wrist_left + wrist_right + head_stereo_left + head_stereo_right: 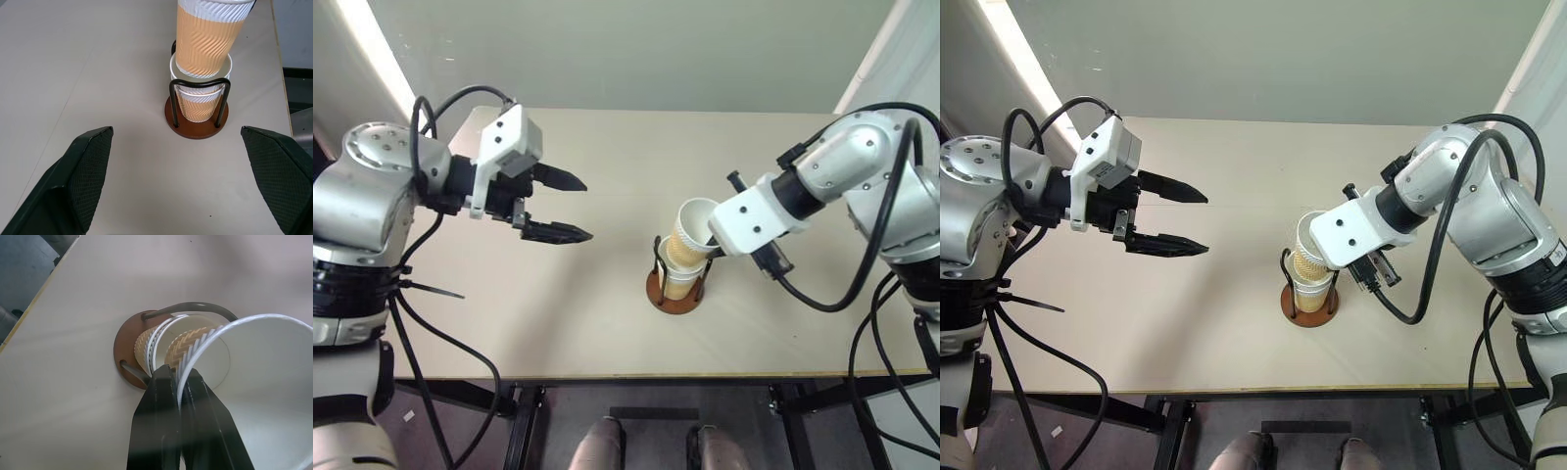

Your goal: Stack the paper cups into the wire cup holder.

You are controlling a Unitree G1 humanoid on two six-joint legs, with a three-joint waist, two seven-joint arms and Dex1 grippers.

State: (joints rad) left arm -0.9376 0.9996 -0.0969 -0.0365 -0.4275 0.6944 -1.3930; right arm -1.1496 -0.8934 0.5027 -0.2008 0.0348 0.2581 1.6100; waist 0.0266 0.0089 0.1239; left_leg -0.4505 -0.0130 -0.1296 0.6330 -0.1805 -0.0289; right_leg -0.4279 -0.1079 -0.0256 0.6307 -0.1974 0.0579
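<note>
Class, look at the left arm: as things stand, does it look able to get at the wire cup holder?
Probably yes. The left tool is open, and bare table lies between it and the wire cup holder. But the right tool grips a paper cup just above it, crowding the top.

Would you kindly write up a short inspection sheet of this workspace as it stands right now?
Surface: pale table, bare apart from the job's things.
Job's things: wire cup holder near mid-table with two nested paper cups seated in it; third cup tilted, its bottom entering the seated ones.
Clutter: nothing seen.
Grippers: left gripper open, apart from the holder, holding nothing; right gripper shut on the third cup's rim.
Cables: black cables looping along both arms, off the table.
Surroundings: plain wall behind; dark table frame below.
</note>
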